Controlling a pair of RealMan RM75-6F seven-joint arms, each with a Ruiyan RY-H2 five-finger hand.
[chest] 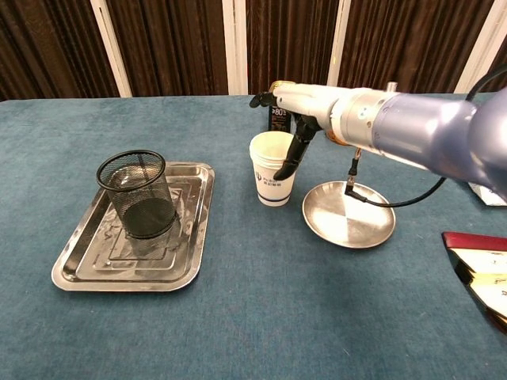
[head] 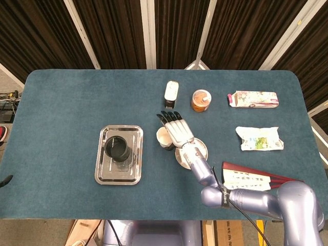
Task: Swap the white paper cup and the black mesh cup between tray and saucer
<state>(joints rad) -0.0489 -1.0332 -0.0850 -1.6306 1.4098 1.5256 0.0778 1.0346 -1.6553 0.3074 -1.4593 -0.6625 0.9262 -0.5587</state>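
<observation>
The right hand (head: 178,131) hovers above the middle of the table (head: 61,102), fingers stretched flat and apart, gripping nothing; its thumb (chest: 291,158) hangs down against the rim of the white paper cup (chest: 272,168). The cup stands upright on the cloth, just beside the left edge of the empty saucer (chest: 348,214) and off it. The black mesh cup (chest: 137,194) stands upright in the far half of the steel tray (chest: 87,265), which lies toward the table's left side. A small dark carton (head: 171,92), a round tub (head: 201,100) and two snack packets (head: 253,99) sit near the far edge and right side; a red-edged booklet (head: 251,179) lies at the near right corner. The left hand is out of frame but for a fingertip at the left edge.
</observation>
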